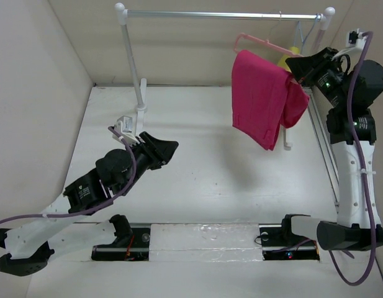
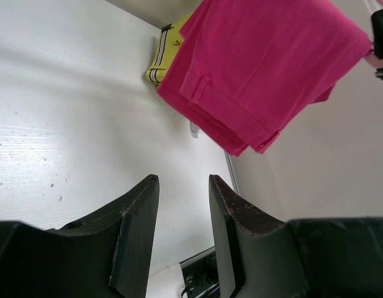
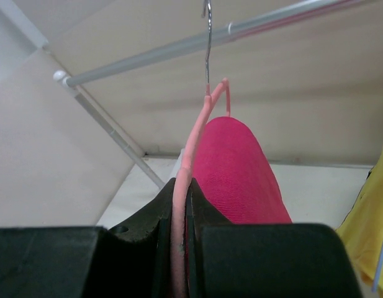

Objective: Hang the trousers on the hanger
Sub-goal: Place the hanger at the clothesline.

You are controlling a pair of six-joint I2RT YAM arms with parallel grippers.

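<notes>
The magenta-pink trousers (image 1: 261,96) hang folded over the bar of the salmon-pink hanger (image 1: 261,42), high at the back right, just under the rail. They also show in the left wrist view (image 2: 265,68) and the right wrist view (image 3: 238,167). My right gripper (image 1: 297,70) is shut on the hanger's arm (image 3: 190,155) at its right end; the metal hook (image 3: 207,37) reaches up to the rail. My left gripper (image 1: 169,149) is open and empty, high over the table's left middle, pointing toward the trousers, well apart from them.
A clothes rail (image 1: 222,13) on white posts spans the back. A mustard-yellow garment (image 2: 163,53) hangs behind the trousers at the right, also in the top view (image 1: 289,59). A pale hanger (image 1: 312,28) hangs at the rail's right end. White walls enclose the table.
</notes>
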